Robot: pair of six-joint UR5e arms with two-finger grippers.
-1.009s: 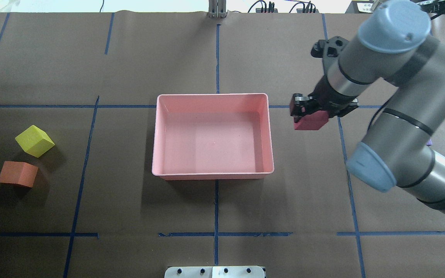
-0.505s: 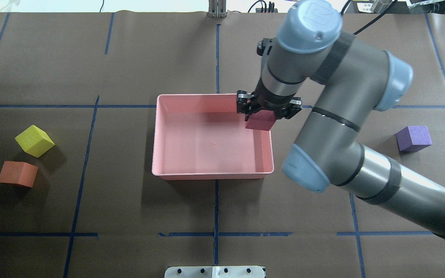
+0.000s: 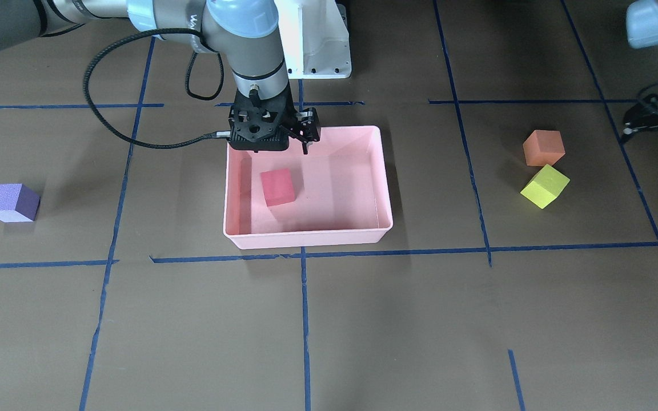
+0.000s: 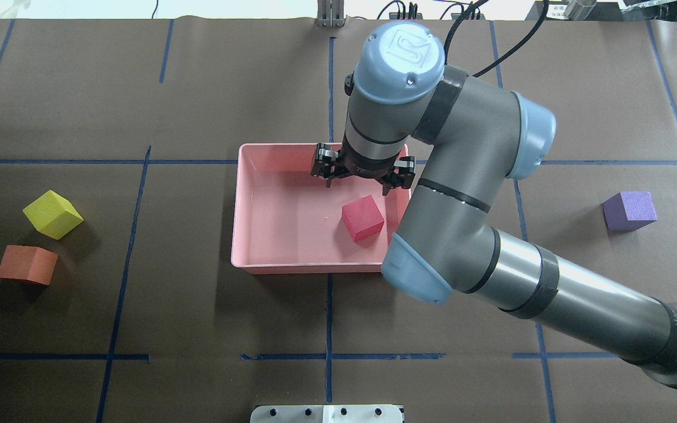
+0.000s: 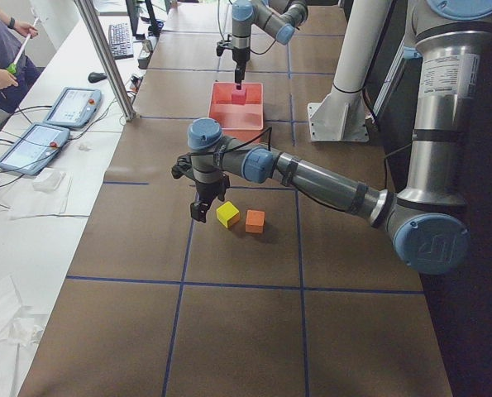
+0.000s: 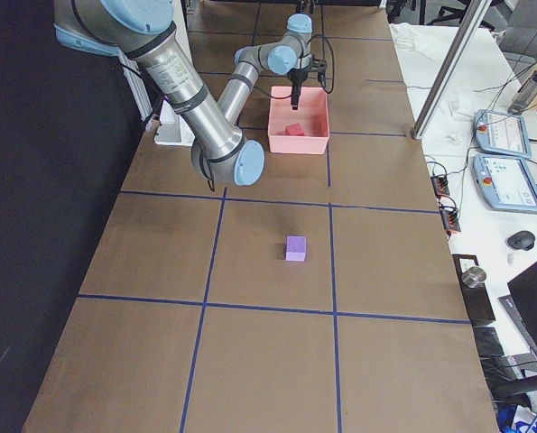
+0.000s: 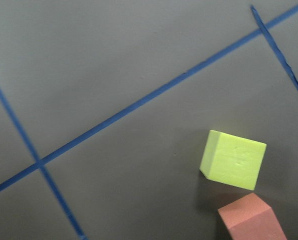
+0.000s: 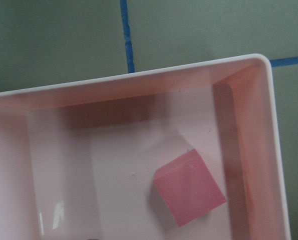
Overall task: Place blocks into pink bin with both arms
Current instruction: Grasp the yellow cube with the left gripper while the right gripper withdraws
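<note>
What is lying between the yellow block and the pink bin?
No object: in the overhead view only bare brown table with one blue tape line separates the yellow block from the pink bin.

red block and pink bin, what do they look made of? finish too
Red block: probably foam. Matte, finely grainy faces with no glints, and slightly soft edges. Pink bin: probably moulded plastic. Smooth and semi-gloss, with light reflecting off the floor, thin sloped walls and a rolled rim.
</note>
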